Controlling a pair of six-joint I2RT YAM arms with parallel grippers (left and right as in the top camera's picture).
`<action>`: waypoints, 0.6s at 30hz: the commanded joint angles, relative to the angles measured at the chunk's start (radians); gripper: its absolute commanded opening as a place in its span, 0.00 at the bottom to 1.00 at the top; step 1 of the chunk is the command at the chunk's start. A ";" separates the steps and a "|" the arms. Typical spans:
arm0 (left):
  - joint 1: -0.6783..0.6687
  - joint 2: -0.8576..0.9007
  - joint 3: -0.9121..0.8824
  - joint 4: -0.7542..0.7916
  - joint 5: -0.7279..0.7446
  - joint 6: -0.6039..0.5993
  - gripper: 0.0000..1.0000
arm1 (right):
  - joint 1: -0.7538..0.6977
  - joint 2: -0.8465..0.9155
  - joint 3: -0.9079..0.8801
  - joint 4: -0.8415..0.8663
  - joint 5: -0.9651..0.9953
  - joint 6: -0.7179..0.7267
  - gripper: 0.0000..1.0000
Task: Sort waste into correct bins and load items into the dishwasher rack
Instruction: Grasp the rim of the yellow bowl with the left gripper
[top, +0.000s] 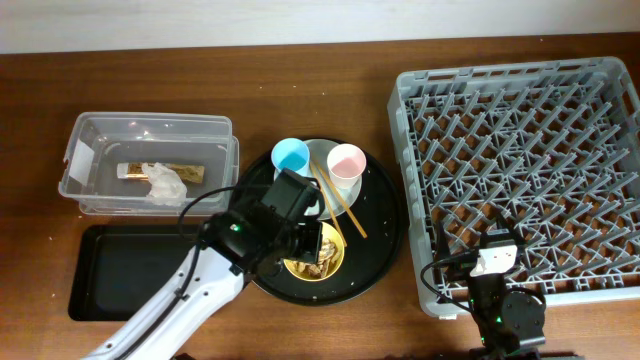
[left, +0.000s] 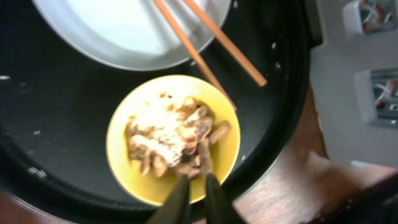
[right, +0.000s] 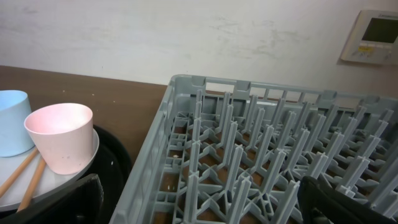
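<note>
The small yellow bowl (top: 318, 257) (left: 138, 180) sits at the front of the round black tray and holds brownish food scraps (left: 171, 137). My left gripper (top: 308, 240) (left: 194, 182) hangs over the bowl's near side, its fingers closed to a narrow gap with the tips above the scraps. The white plate (top: 322, 180) (left: 124, 31) carries the light blue cup (top: 291, 155), the pink cup (top: 346, 162) (right: 61, 137) and two wooden chopsticks (top: 337, 202) (left: 211, 43). The napkin (top: 165, 183) and the wrapper strip (top: 190, 172) lie in the clear tub (top: 95, 135). My right gripper (top: 495, 262) (right: 205, 205) is open and empty over the grey dishwasher rack (top: 520, 170) (right: 261, 143).
The shallow black rectangular tray (top: 130, 270) lies in front of the clear tub, left of the round black tray (top: 385, 225). The rack fills the right side of the table. A wall runs behind the table.
</note>
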 joint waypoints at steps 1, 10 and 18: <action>-0.061 0.035 -0.031 0.091 0.051 -0.012 0.16 | -0.005 -0.006 -0.006 -0.004 0.013 -0.003 0.98; -0.164 0.256 -0.031 0.217 0.051 -0.012 0.36 | -0.005 -0.007 -0.006 -0.004 0.013 -0.003 0.98; -0.254 0.338 -0.031 0.209 -0.084 -0.012 0.36 | -0.005 -0.007 -0.006 -0.004 0.012 -0.003 0.98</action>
